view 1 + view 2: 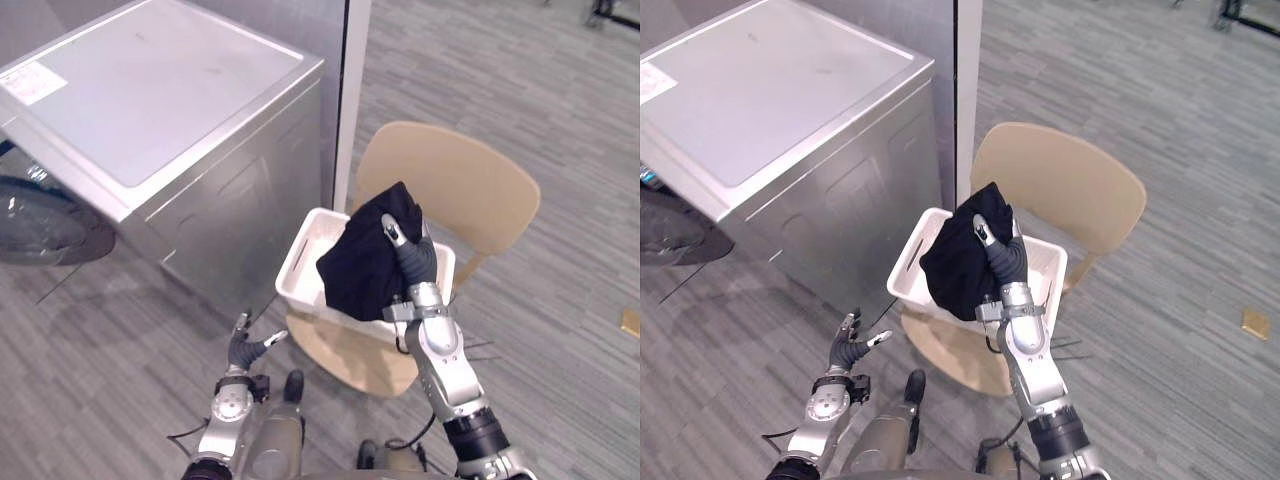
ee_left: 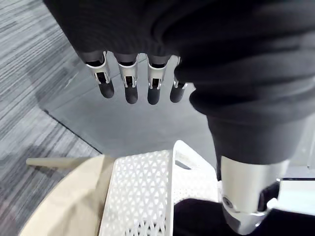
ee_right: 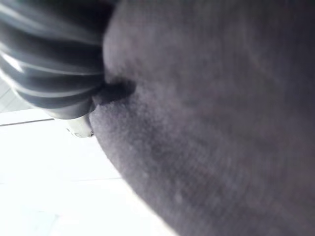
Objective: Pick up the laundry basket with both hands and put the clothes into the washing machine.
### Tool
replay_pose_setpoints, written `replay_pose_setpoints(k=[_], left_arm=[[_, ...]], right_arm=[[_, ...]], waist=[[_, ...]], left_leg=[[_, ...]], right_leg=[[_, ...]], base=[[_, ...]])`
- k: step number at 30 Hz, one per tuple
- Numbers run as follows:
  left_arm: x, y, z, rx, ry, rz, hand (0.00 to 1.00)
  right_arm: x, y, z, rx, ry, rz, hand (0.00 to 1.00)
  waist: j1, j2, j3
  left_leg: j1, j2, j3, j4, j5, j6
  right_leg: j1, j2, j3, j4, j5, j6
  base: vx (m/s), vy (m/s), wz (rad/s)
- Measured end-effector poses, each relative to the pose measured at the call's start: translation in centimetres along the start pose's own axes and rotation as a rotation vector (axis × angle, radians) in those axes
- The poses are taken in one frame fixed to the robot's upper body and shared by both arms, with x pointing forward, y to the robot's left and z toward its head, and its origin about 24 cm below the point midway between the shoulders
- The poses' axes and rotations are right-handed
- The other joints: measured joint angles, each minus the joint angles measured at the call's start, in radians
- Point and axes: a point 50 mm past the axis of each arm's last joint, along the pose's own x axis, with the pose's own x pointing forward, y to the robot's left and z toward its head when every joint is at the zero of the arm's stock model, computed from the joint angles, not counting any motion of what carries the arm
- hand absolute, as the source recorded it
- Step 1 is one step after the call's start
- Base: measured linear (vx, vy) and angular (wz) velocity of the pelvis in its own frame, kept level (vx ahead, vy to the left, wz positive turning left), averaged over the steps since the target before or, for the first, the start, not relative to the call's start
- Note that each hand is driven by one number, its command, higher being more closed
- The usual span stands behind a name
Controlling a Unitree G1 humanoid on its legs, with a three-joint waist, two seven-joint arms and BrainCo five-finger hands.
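grey floor point(image 1: 560, 120), right hand point(image 1: 414, 262) gripping black garment point(image 1: 358, 270)

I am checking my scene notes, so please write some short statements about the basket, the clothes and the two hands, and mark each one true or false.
1. The white basket stands on the beige chair. True.
2. The left hand holds the basket's rim. False: it is open, low and apart from the basket, holding nothing.
3. The right hand grips a black garment raised above the basket. True.
4. The washing machine stands to the right of the chair. False: it stands to the chair's left.
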Motion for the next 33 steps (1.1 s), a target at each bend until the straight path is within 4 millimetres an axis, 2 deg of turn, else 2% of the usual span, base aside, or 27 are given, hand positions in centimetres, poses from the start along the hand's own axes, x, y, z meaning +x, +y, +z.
replay_pose_setpoints(k=[1, 2, 3, 5, 6, 7, 8, 9, 10, 11, 12, 13, 17, 19, 22, 23, 24, 27, 28, 33], left_arm=[[-0.3, -0.2, 0.1, -0.011, -0.005, -0.01, 0.0], [-0.6, -0.8, 0.3, -0.007, -0.019, -0.039, 0.0], [-0.5, -1.6, 1.2, -0.011, -0.058, -0.075, 0.0], [-0.4, -2.4, 3.1, -0.031, -0.147, -0.117, 0.0], [-0.5, -2.6, 4.2, -0.036, -0.201, -0.123, 0.0], [-0.5, -2.6, 4.5, -0.036, -0.217, -0.124, 0.0], [-0.5, -2.6, 5.2, -0.044, -0.248, -0.123, 0.0], [-0.4, -2.8, 6.1, -0.051, -0.294, -0.13, 0.0], [-0.3, -3.1, 6.5, -0.05, -0.311, -0.14, 0.0], [-0.2, -3.6, 7.4, -0.035, -0.35, -0.158, 0.0], [0.1, -4.3, 8.7, 0.006, -0.416, -0.194, 0.0], [0.1, -4.5, 9.0, 0.024, -0.433, -0.206, 0.0], [0.1, -5.3, 10.4, 0.121, -0.516, -0.265, 0.0], [0.3, -6.1, 12.1, 0.134, -0.589, -0.277, 0.0], [0.7, -6.7, 13.9, 0.152, -0.659, -0.273, 0.0], [0.8, -6.6, 14.0, 0.153, -0.664, -0.267, 0.0], [0.9, -6.6, 14.4, 0.17, -0.68, -0.262, 1.0], [1.1, -6.3, 14.4, 0.23, -0.701, -0.249, 1.0], [1.1, -6.2, 14.4, 0.236, -0.698, -0.248, 1.0], [1.4, -6.0, 14.1, 0.271, -0.691, -0.251, 1.0]], right_arm=[[-0.1, -0.1, -0.3, -0.007, 0.012, -0.003, 1.0], [-0.2, -0.3, -0.5, -0.019, 0.024, -0.009, 1.0], [-0.1, -0.7, -0.3, -0.034, 0.014, -0.015, 1.0], [0.1, -1.5, -0.2, -0.059, 0.011, -0.027, 1.0], [0.0, -1.9, -0.2, -0.079, 0.013, -0.023, 1.0], [-0.1, -2.1, -0.3, -0.087, 0.018, -0.019, 1.0], [-0.1, -2.2, -0.3, -0.098, 0.023, -0.005, 1.0], [-0.1, -2.3, -0.3, -0.104, 0.023, 0.009, 1.0], [-0.1, -2.3, -0.3, -0.105, 0.022, 0.012, 1.0], [-0.1, -2.3, -0.3, -0.107, 0.022, 0.024, 1.0], [-0.1, -2.1, -0.4, -0.099, 0.028, 0.038, 1.0], [-0.2, -1.9, -0.5, -0.095, 0.031, 0.043, 1.0], [-0.5, 1.2, -0.7, -0.042, 0.036, 0.177, 1.0], [-0.6, 3.3, -0.5, -0.008, 0.026, 0.264, 1.0], [-0.4, 5.6, 0.0, 0.058, 0.014, 0.354, 1.0], [-0.3, 5.6, 0.1, 0.07, 0.011, 0.352, 1.0], [0.0, 5.6, 0.2, 0.095, 0.008, 0.353, 1.0], [-0.2, 6.0, 0.1, 0.172, 0.04, 0.388, 1.0], [-0.5, 6.2, -0.1, 0.185, 0.054, 0.414, 0.0], [-1.1, 6.4, -0.6, 0.227, 0.097, 0.459, 0.0]], waist=[[0.0, 0.007, 0.001], [-0.009, 0.015, 0.001], [-0.024, 0.004, 0.004], [-0.039, -0.014, 0.003], [-0.042, -0.003, -0.003], [-0.042, 0.007, -0.009], [-0.042, 0.016, -0.014], [-0.046, 0.039, -0.03], [-0.05, 0.045, -0.033], [-0.06, 0.06, -0.043], [-0.067, 0.054, -0.046], [-0.064, 0.047, -0.049], [-0.063, 0.009, -0.075], [-0.063, 0.003, -0.08], [-0.064, 0.003, -0.081], [-0.065, 0.003, -0.081], [-0.065, 0.002, -0.082], [-0.065, 0.004, -0.12], [-0.065, 0.004, -0.131], [-0.065, 0.0, -0.136]], left_leg=[[0.01, 0.007, -0.003, -0.018, 0.002, 0.004], [0.027, 0.008, 0.01, -0.068, -0.033, 0.011], [-0.002, -0.01, 0.061, -0.036, -0.111, 0.054], [-0.043, -0.048, 0.119, 0.086, -0.109, 0.063], [-0.027, -0.05, 0.148, 0.185, -0.125, 0.068], [-0.014, -0.045, 0.148, 0.218, -0.134, 0.073], [0.02, -0.03, 0.146, 0.257, -0.174, 0.067], [0.114, -0.017, 0.143, 0.207, -0.225, 0.039], [0.147, -0.013, 0.143, 0.156, -0.226, 0.034], [0.205, -0.009, 0.137, 0.036, -0.215, 0.016], [0.234, -0.011, 0.13, -0.054, -0.184, -0.021], [0.236, -0.016, 0.131, -0.065, -0.178, -0.015], [0.261, -0.045, 0.143, -0.085, -0.165, 0.003], [0.268, -0.057, 0.147, -0.1, -0.153, 0.02], [0.282, -0.063, 0.161, -0.102, -0.15, 0.023], [0.286, -0.063, 0.163, -0.103, -0.15, 0.024], [0.293, -0.063, 0.166, -0.103, -0.149, 0.024], [0.295, -0.06, 0.172, -0.118, -0.139, 0.024], [0.295, -0.059, 0.172, -0.127, -0.132, 0.023], [0.317, -0.045, 0.17, -0.137, -0.123, 0.018]], right_leg=[[-0.008, 0.009, -0.016, 0.023, -0.002, -0.005], [-0.006, 0.005, -0.044, 0.026, 0.007, -0.021], [-0.01, -0.035, -0.092, -0.006, 0.026, -0.041], [-0.027, -0.098, -0.139, -0.024, 0.049, -0.05], [-0.03, -0.119, -0.158, -0.042, 0.081, -0.04], [-0.03, -0.122, -0.168, -0.049, 0.089, -0.039], [-0.026, -0.124, -0.184, -0.058, 0.098, -0.036], [-0.021, -0.125, -0.204, -0.073, 0.116, -0.026], [-0.018, -0.124, -0.212, -0.083, 0.123, -0.018], [-0.016, -0.119, -0.234, -0.099, 0.135, -0.005], [-0.02, -0.125, -0.246, -0.104, 0.147, 0.01], [-0.019, -0.129, -0.246, -0.112, 0.154, 0.014], [0.033, -0.134, -0.231, -0.213, 0.22, 0.045], [0.052, -0.136, -0.222, -0.256, 0.251, 0.051], [0.078, -0.133, -0.205, -0.306, 0.287, 0.054], [0.084, -0.132, -0.203, -0.313, 0.293, 0.053], [0.096, -0.129, -0.2, -0.329, 0.302, 0.052], [0.1, -0.12, -0.192, -0.361, 0.324, 0.047], [0.101, -0.117, -0.192, -0.371, 0.33, 0.046], [0.131, -0.096, -0.19, -0.405, 0.35, 0.032]], base=[[-0.29, -0.149, 0.36], [-0.27, -0.098, 0.79], [-0.29, -0.072, 1.0], [-0.3, -0.005, 1.03], [-0.25, 0.008, 0.72], [-0.13, 0.034, 0.51], [-0.12, 0.105, 0.49], [-0.09, 0.117, 0.49], [-0.08, 0.16, 0.55], [-0.05, 0.162, 0.55], [-0.06, 0.169, 0.48], [-0.06, 0.166, 0.25], [-0.02, 0.128, -0.05], [-0.04, 0.094, -0.06], [-0.05, 0.059, -0.14], [-0.04, 0.03, -0.13], [-0.04, 0.009, -0.08], [-0.04, -0.004, -0.1], [-0.02, -0.022, -0.04], [-0.04, -0.017, -0.02]])
